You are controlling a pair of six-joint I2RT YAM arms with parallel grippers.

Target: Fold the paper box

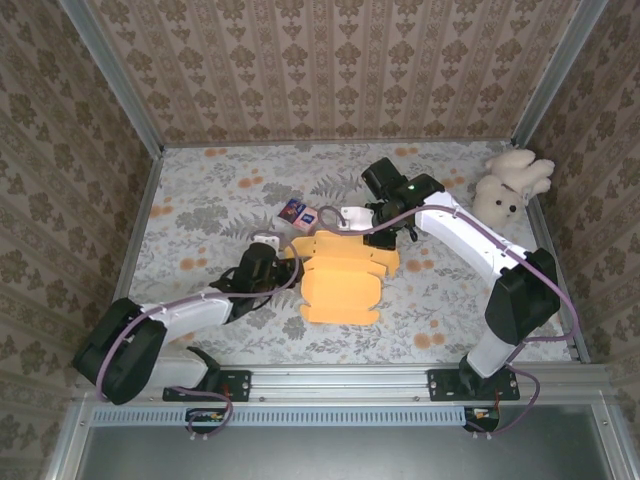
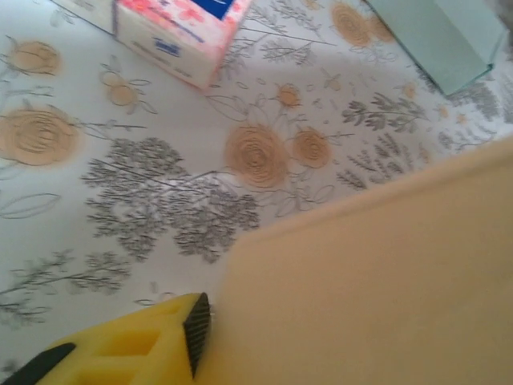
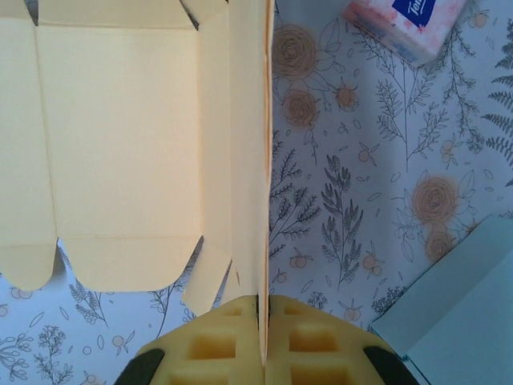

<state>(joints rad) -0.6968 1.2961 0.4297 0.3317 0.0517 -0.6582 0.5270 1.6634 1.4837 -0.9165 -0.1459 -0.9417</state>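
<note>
Two grippers: you have the left gripper [image 1: 278,268] at the left edge of the paper box [image 1: 340,280] and the right gripper [image 3: 262,319] at its far right edge.
Right grip: its two yellow fingers [image 3: 210,346] are pressed together on a panel of the paper box that stands upright, seen edge-on in the right wrist view.
Left grip: you cannot tell whether it is clenched or parted. The left wrist view gives you one yellow finger [image 2: 136,353], cut off at the bottom of the frame, beside a blurred stretch of the box.
Paper box: one, orange-yellow, in the middle of the table [image 1: 200,205]. It lies mostly flat, with creases and rounded tabs showing. From above, its far right corner is hidden under the right arm.
Tissue packs: two small pink-and-blue tissue packs [image 1: 292,212] lie side by side, just beyond the far edge of the paper box. Their print is too small to read.
Pale green box: one pale green box [image 1: 352,216] sits just right of the packs, partly covered by the right gripper from above and cut off in both wrist views.
Plush toy: one white plush toy [image 1: 512,185] sits at the far right, well apart.
</note>
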